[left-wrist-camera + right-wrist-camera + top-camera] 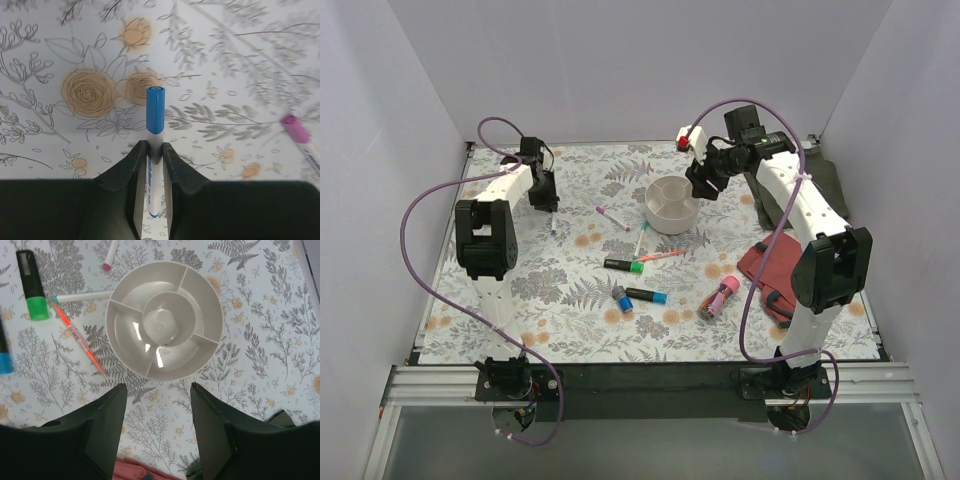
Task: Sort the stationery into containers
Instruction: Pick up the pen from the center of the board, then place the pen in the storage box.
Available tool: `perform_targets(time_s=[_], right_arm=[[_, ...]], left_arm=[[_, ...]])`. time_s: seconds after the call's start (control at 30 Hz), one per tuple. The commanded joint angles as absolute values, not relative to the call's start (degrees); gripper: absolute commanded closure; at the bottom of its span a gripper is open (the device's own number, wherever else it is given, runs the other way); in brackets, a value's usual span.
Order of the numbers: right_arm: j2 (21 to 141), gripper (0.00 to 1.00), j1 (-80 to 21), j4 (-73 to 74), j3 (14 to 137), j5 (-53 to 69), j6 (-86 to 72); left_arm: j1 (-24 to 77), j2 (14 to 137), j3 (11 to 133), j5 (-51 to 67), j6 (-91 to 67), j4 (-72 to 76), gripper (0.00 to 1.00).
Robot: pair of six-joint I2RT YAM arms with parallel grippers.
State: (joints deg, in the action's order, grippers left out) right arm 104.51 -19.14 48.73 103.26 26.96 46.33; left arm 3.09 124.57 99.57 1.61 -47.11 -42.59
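Two hands: I have both in view, well apart across the bench [570, 325].
Left hand [154, 150]: clenched on the blue-capped pen [155, 107], fingers pinching its white barrel just below the cap.
Blue-capped pen: at the far left of the bench, cap sticking out past the fingertips; I cannot tell whether it touches the floral surface.
Right hand [158, 387]: released, jaws part open with nothing between them, hovering high above the bench near the cup [114, 315].
Cup: upright at the far middle of the bench, a round centre well ringed by divided sections.
Pink-capped pen [613, 217]: lying left of the cup, apart from it.
Green-capped pen [82, 297]: lying with its green cap near the cup wall.
Orange-pink pen [80, 340]: its end just beside the green-capped pen's tip.
Green-capped marker [30, 285]: close beside those two pens.
Blue-capped marker [646, 295]: mid-bench, just beside the grey-blue stub [620, 298].
Fat pink marker [719, 298]: right of centre, near a red cloth [775, 265].
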Motion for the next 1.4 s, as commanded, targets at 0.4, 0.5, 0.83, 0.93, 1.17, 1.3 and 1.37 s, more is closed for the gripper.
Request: perform_targets(time_s=[0.4,0.5,0.83,0.93,1.17,1.3,1.37], right_arm=[[101.16,0.37,-4.49,25.49,96.94,27.69,10.74],[102.13,0.37,-3.43,25.14,96.95,28.3,8.97],[102.22,0.37,-2.64,24.87,94.92,27.86,8.88],[102.04,0.37,-2.46,24.7,93.87,27.77,9.05],[101.95,0.37,-2.2,24.87,93.16,27.95,9.32],[101.78,0.37,-1.85,24.79,92.81,27.95,9.49],[101.51,0.37,-1.93,24.79,92.29,27.86,9.58]], left_arm=[[15.29,95.45,73.75,32.07,-31.9,10.52,1.0],[16.43,97.46,72.6,34.09,-34.0,20.11,1.0],[18.45,106.08,74.43,37.27,-38.41,38.23,1.0],[20.03,109.41,75.93,36.57,-39.37,39.11,1.0],[23.37,112.67,77.87,34.81,-42.71,40.08,1.0],[24.17,113.82,78.13,34.45,-43.68,40.6,1.0],[24.34,114.43,77.96,34.28,-43.86,40.87,1.0]])
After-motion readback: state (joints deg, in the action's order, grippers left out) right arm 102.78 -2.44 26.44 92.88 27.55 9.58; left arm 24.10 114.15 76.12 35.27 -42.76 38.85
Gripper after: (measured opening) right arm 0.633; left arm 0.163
